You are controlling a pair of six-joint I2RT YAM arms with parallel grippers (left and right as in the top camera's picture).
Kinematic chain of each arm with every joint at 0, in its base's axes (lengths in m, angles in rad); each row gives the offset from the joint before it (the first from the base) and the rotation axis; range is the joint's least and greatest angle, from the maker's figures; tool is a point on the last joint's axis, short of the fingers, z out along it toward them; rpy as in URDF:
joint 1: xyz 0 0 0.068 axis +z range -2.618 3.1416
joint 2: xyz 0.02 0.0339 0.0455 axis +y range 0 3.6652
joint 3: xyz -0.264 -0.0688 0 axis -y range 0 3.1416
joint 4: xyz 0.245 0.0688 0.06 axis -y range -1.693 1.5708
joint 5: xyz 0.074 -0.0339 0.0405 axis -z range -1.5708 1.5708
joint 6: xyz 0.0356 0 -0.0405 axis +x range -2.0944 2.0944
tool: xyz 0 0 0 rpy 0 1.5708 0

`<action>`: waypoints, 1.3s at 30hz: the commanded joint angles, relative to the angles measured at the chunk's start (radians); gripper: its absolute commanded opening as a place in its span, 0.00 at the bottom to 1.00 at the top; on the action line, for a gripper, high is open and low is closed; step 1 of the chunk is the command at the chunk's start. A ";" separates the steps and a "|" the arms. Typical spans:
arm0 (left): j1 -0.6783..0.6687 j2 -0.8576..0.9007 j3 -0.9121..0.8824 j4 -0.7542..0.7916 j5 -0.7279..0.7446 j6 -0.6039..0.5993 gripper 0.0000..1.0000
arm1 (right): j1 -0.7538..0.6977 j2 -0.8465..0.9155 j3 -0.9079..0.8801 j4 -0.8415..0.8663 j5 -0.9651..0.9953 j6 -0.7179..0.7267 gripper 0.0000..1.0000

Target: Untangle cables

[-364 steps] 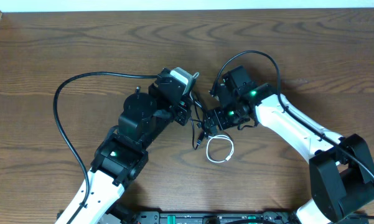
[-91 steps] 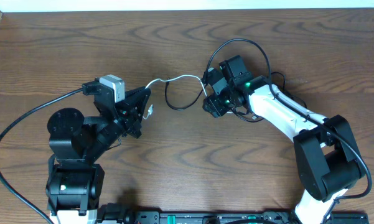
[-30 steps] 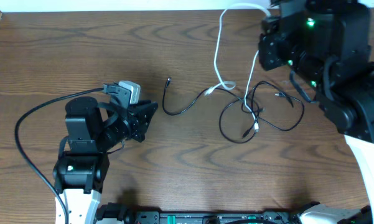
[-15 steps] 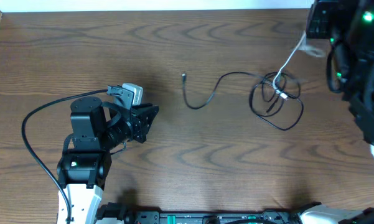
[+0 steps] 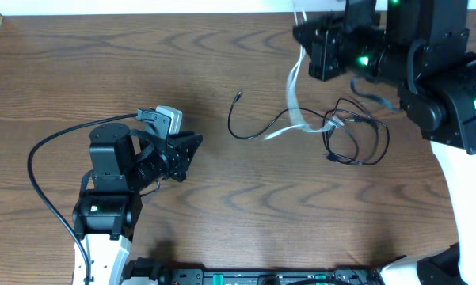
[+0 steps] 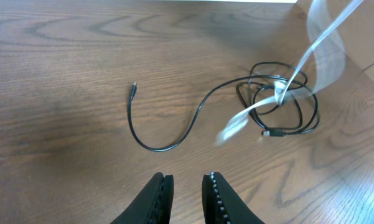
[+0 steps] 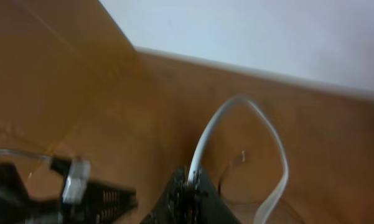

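Above the table's back right, my right gripper (image 7: 191, 180) is raised and shut on a white cable (image 5: 291, 83). That cable hangs down in a blurred loop (image 7: 205, 140) to the tangle. On the wood lies a black cable (image 5: 257, 136): its plug end points to the back and its coil (image 5: 372, 146) is still wound with the white one. The left wrist view shows the black tail (image 6: 193, 121) and the coil (image 6: 299, 106) ahead. My left gripper (image 6: 187, 177) is well above the table at the left (image 5: 195, 148), well short of the cables, its jaws slightly apart with nothing between them.
The left arm's thick black cord (image 5: 39, 158) loops over the table at the left. A white wall runs along the table's back edge (image 5: 142, 13). Bare wood (image 5: 245, 206) lies between the left gripper and the cables.
My right gripper has risen with the white cable, which now whips in a blurred loop. The black coil has shifted slightly toward the front. The left arm has moved left and down.
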 commanded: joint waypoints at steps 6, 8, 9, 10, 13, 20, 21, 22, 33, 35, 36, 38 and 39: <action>-0.002 -0.001 -0.010 0.013 0.013 0.010 0.21 | -0.019 -0.016 0.060 -0.193 0.187 -0.003 0.01; -0.002 -0.001 -0.010 0.012 0.013 0.009 0.21 | -0.011 -0.016 0.062 -0.184 0.196 -0.003 0.01; -0.002 -0.001 -0.010 0.010 0.013 0.007 0.21 | -0.007 -0.016 0.062 -0.182 0.206 -0.003 0.01; -0.002 -0.001 -0.010 0.008 0.013 0.004 0.21 | -0.005 -0.016 0.062 -0.182 0.220 -0.005 0.01; -0.002 -0.001 -0.010 -0.003 0.013 0.002 0.21 | -0.024 -0.016 0.062 -0.206 0.283 -0.009 0.01; -0.002 -0.001 -0.010 -0.006 0.013 0.002 0.21 | -0.223 -0.016 0.062 -0.290 0.394 -0.008 0.01; -0.002 -0.001 -0.010 -0.006 0.013 0.002 0.21 | -0.254 -0.016 0.062 -0.293 0.402 -0.008 0.01; -0.002 -0.001 -0.010 -0.006 0.013 0.002 0.21 | -0.285 -0.016 0.062 -0.294 0.410 -0.008 0.01; -0.002 0.008 -0.011 -0.008 0.013 0.003 0.21 | -0.647 -0.016 0.062 -0.359 0.533 -0.005 0.01; -0.002 0.022 -0.013 -0.016 0.013 0.026 0.21 | -0.735 -0.016 0.062 -0.390 0.610 0.025 0.01; -0.002 0.037 -0.016 -0.019 0.013 0.033 0.21 | -0.796 -0.018 0.062 -0.399 0.630 0.055 0.01; -0.002 0.058 -0.016 -0.019 0.013 0.032 0.21 | -0.871 -0.018 0.063 -0.390 0.632 0.060 0.01; -0.002 0.068 -0.016 -0.019 0.013 0.032 0.21 | -0.917 -0.018 0.066 -0.387 0.632 0.064 0.01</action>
